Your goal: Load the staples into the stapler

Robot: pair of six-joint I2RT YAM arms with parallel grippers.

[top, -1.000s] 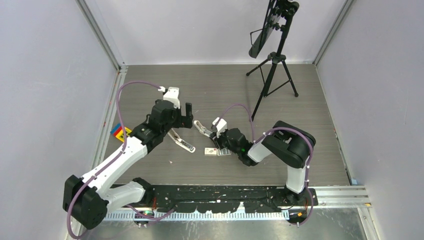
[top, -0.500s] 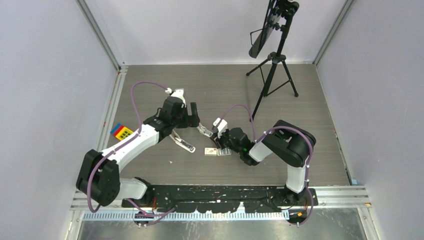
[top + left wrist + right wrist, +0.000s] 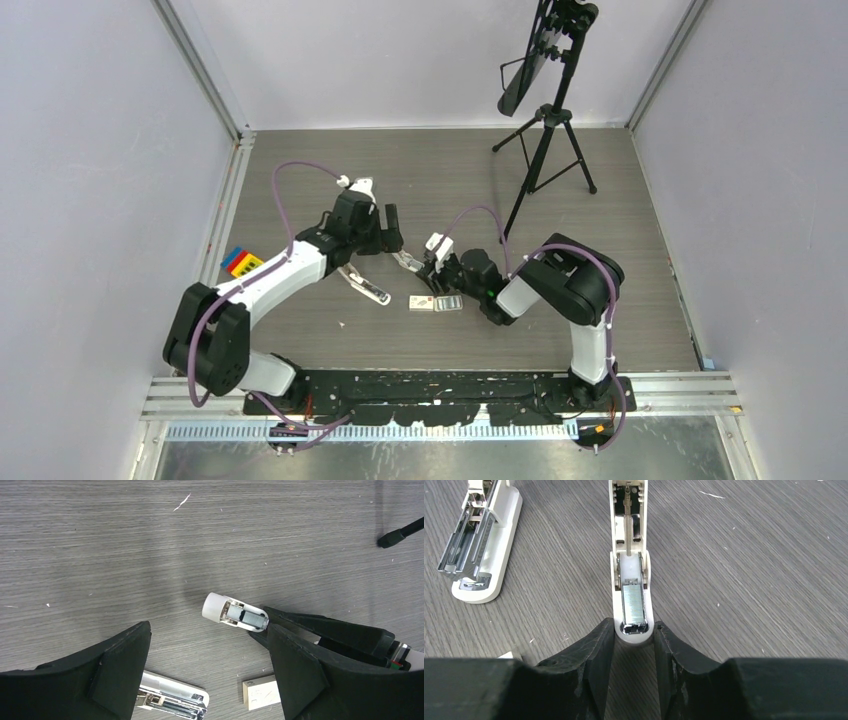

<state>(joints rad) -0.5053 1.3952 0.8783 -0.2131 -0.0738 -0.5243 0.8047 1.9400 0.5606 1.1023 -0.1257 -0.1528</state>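
The stapler (image 3: pixel 631 580) sits open on the table, its top arm raised, slim and white with a silver channel. A grey strip of staples (image 3: pixel 633 602) sits in that channel. My right gripper (image 3: pixel 634 632) is shut on the stapler's near rounded end, one fingertip on each side. It also shows in the top view (image 3: pixel 408 260). My left gripper (image 3: pixel 207 630) is open wide and empty, hovering over the stapler's other end (image 3: pixel 232 614). The white staple box (image 3: pixel 421 303) and its grey tray (image 3: pixel 449 303) lie just in front of the right gripper (image 3: pixel 437 272).
A second white stapler (image 3: pixel 365 285) lies open to the left of the held one, also in the right wrist view (image 3: pixel 479 545). A coloured block (image 3: pixel 240 263) sits at the left edge. A black tripod (image 3: pixel 545 150) stands at the back right.
My left arm has come down and slightly right, bringing its open gripper closer to the held stapler's far end. The right gripper has barely moved.
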